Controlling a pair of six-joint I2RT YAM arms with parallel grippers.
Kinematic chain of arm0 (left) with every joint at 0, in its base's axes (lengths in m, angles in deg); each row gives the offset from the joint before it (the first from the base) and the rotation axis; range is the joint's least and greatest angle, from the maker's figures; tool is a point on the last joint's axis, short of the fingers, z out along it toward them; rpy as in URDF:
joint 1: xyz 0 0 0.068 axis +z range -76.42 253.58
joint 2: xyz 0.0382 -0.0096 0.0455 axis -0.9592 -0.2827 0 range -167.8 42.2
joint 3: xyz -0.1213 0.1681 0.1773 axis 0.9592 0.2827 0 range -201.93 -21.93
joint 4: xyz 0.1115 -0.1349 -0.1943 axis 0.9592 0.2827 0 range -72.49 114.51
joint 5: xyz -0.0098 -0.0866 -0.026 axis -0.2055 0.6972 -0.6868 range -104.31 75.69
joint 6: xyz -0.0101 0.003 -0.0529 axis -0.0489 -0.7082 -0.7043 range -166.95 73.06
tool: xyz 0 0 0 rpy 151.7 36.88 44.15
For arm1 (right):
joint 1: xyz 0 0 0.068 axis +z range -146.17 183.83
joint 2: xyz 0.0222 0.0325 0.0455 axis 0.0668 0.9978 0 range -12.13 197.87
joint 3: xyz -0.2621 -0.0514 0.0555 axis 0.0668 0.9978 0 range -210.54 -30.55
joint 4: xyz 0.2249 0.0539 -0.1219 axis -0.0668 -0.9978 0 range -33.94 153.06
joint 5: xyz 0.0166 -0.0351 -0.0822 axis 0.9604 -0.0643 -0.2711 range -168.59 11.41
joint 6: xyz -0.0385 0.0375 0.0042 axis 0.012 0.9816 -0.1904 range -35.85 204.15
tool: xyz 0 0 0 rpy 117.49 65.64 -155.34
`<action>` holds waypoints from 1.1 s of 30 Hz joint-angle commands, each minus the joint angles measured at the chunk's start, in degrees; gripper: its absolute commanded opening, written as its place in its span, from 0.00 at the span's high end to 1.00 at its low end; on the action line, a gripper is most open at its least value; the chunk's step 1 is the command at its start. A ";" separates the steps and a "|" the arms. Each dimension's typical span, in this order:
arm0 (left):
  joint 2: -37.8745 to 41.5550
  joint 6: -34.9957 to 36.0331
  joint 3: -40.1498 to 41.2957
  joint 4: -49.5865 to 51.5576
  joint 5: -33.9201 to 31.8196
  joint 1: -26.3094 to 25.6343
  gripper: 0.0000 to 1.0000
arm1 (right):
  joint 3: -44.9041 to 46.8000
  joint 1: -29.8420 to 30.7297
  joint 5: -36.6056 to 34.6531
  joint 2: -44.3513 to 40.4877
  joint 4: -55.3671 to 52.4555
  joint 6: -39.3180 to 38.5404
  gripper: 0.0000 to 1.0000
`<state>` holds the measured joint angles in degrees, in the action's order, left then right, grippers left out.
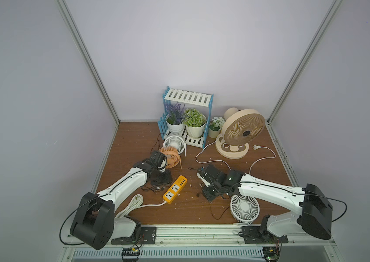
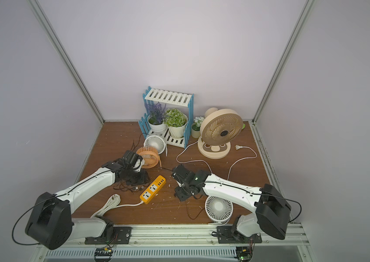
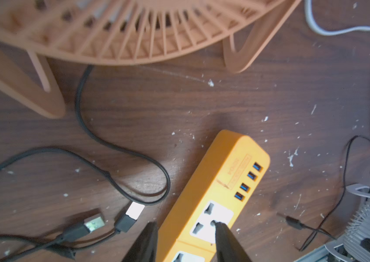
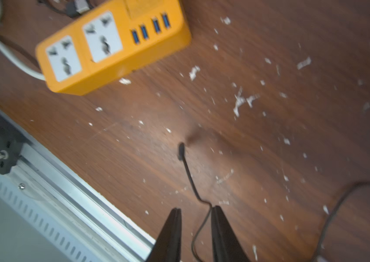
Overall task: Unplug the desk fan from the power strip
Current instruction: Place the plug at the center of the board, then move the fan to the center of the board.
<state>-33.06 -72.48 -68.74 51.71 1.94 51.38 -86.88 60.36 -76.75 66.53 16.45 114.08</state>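
The orange-yellow power strip (image 1: 175, 189) (image 2: 152, 189) (image 4: 111, 45) lies at the front middle, and its USB ports (image 3: 248, 181) are empty. My left gripper (image 1: 167, 181) (image 3: 185, 224) hovers near the strip (image 3: 213, 172), not touching it. The white desk fan (image 1: 244, 207) (image 2: 218, 208) lies at the front right. Its thin black cable runs loosely between the fingers of my open right gripper (image 1: 205, 192) (image 4: 196, 209). The cable's plug (image 4: 181, 149) (image 3: 293, 221) rests on the table, apart from the strip.
An orange fan (image 1: 169, 157), a small white fan (image 1: 174, 142) and a big beige fan (image 1: 243, 129) with a loose white cord stand behind. A blue-white plant shelf (image 1: 187, 118) is at the back. Loose USB cables (image 3: 93, 224) lie left of the strip. The strip's white cord (image 1: 134, 204) coils front left.
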 commanded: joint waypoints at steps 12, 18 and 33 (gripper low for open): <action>5.47 -3.69 -5.99 0.08 -4.55 -0.37 0.53 | 4.32 9.45 3.98 -15.26 -18.75 40.44 0.47; 4.02 -3.52 -6.17 -0.44 -3.51 -0.39 0.52 | 4.07 12.71 5.21 -10.29 -27.22 39.21 0.45; 5.61 -2.61 -5.61 0.65 -4.41 -0.37 0.52 | 8.71 -3.86 -14.55 -16.40 -29.91 37.27 0.45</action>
<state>-28.54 -75.44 -73.90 51.40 -1.53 51.36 -77.66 59.12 -85.12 50.42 -13.61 154.30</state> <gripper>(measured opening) 0.479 0.554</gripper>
